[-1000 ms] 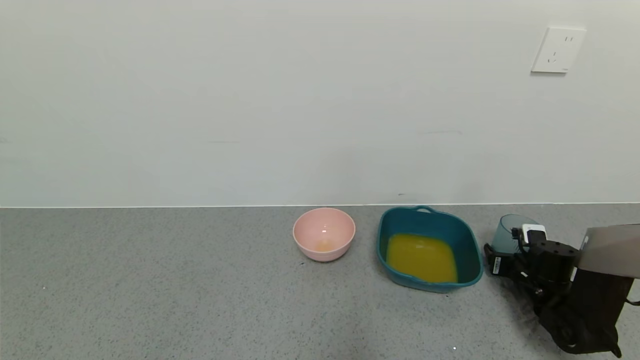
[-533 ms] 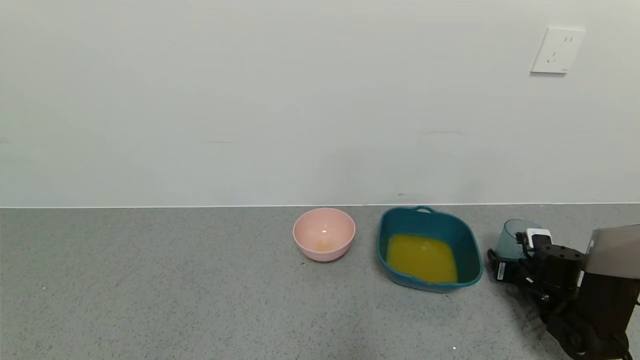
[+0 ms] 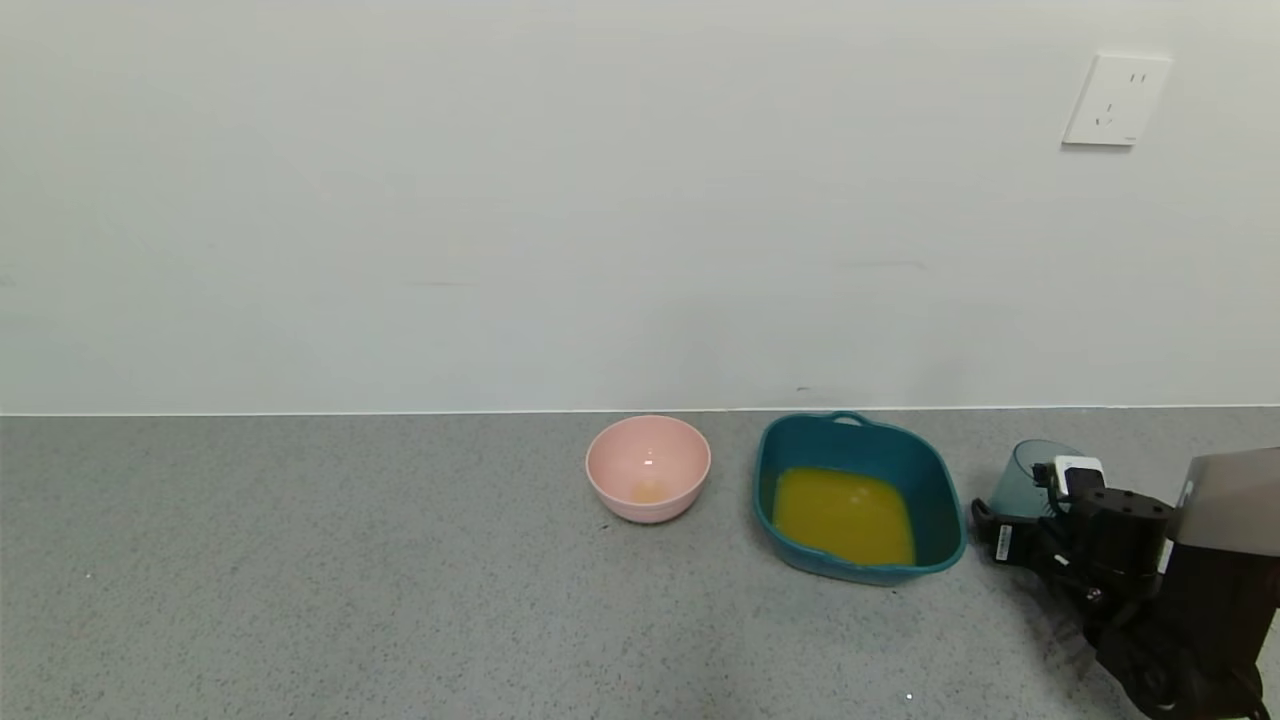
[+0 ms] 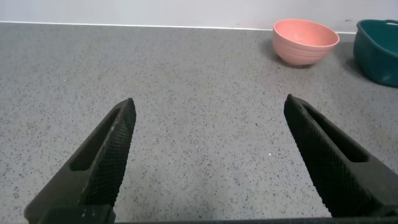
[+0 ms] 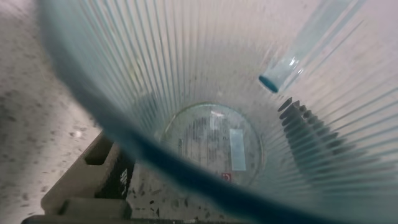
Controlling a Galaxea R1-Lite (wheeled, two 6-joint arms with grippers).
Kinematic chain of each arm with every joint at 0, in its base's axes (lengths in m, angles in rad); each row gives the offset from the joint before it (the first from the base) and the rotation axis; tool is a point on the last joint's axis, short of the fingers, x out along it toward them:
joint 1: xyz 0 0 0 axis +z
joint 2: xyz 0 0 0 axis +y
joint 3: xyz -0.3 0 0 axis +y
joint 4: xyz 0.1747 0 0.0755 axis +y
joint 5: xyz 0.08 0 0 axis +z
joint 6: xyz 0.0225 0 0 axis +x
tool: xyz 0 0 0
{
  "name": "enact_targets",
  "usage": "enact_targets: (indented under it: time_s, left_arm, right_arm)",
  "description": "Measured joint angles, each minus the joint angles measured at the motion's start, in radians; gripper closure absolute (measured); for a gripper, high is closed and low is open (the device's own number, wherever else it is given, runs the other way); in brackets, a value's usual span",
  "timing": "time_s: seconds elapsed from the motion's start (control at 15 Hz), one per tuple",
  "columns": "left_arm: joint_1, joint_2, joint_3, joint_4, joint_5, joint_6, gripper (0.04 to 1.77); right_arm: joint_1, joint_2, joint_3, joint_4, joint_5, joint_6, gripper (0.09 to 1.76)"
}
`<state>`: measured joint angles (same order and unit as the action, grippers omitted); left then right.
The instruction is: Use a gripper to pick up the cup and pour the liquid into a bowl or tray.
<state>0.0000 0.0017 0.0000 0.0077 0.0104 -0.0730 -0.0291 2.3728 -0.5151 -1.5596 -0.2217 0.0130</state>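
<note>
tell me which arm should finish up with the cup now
Right. The right gripper is already around the cup, which looks empty and sits beside the basin that holds the liquid. The left gripper hangs open over bare counter, far off past the pink bowl.

**A:** What is hidden in the head view?

**B:** The black right gripper [image 3: 1010, 520] covers the lower part of the translucent blue-grey ribbed plastic cup [image 3: 1025, 478], and the arm is cut off by the right and bottom edges.

**A:** And in the wrist views?

**B:** In the right wrist view the cup [image 5: 211, 118] overruns every edge but the left. In the left wrist view the dark teal plastic basin [image 4: 378, 50] is cut by the right edge, and the black left gripper [image 4: 211, 134] runs off the bottom.
</note>
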Motion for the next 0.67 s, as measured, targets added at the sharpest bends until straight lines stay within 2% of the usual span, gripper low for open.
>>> enact_targets:
  time_s: [0.67]
  left_arm:
    - [0.0,0.0,0.0,0.0,0.0,0.0,0.09]
  right_arm:
    - [0.001,-0.068,0.067,-0.001,0.027,0.003,0.18]
